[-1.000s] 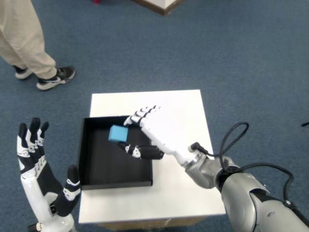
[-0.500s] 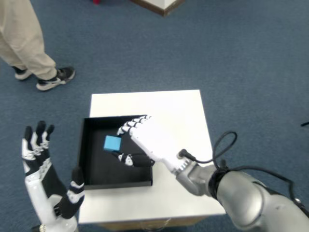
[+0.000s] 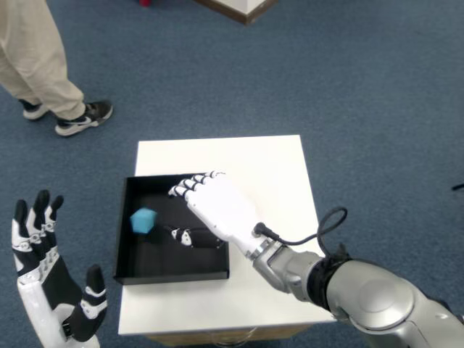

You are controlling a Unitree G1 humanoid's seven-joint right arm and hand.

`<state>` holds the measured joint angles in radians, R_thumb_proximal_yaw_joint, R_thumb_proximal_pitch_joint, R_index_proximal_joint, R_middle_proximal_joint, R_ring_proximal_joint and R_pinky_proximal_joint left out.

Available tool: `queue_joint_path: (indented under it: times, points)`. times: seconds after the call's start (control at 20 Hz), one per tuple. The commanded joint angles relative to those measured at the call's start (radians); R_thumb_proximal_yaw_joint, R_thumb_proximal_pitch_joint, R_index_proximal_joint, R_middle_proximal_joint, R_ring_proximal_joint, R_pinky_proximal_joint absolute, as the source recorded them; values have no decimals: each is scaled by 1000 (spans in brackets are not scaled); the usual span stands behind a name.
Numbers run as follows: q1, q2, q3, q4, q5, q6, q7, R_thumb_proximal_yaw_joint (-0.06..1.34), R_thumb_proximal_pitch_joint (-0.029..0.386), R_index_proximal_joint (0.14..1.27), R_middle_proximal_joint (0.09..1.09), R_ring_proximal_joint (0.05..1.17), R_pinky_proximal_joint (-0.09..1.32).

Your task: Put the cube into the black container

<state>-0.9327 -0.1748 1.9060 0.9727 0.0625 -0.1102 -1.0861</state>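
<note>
A small blue cube [image 3: 143, 220] lies inside the black container [image 3: 125, 270], near its left wall, tilted on a corner. My right hand [image 3: 212, 208] hovers over the container's right half, palm down, its fingers close together and holding nothing. The cube sits well to the left of the fingertips [image 3: 178, 189], apart from them. My thumb [image 3: 190, 237] points left over the container floor.
The container rests on a small white table [image 3: 270, 170] on blue carpet. My left hand [image 3: 45, 283] is raised, open, off the table's front-left corner. A person's legs and shoes [image 3: 81, 117] stand at the far left, and a box corner [image 3: 243, 7] shows at the top.
The cube has left my right hand and dropped leftward into the container. My right hand moved left over the container with fingers close together. The left hand shifted left and lower.
</note>
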Motion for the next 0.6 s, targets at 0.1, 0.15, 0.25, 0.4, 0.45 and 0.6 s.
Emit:
queue_joint_path:
  times: [0.1,0.15,0.25,0.4,0.45,0.6]
  points:
    - [-39,-12,-116,3,-78,28,6,602,86,628,595,758,1030]
    - [-29,-13,-137,14,-99,26,16,612,86,634,596,758,1032]
    - [-8,-12,-166,37,-126,16,24,630,86,647,599,761,1035]
    - [16,-15,-221,64,-148,-23,-19,657,82,658,608,764,1031]
    - [19,-17,-243,63,-146,-45,-50,661,81,658,613,763,1028]
    - [29,-49,-354,-19,-102,-216,-248,663,87,641,563,570,687]
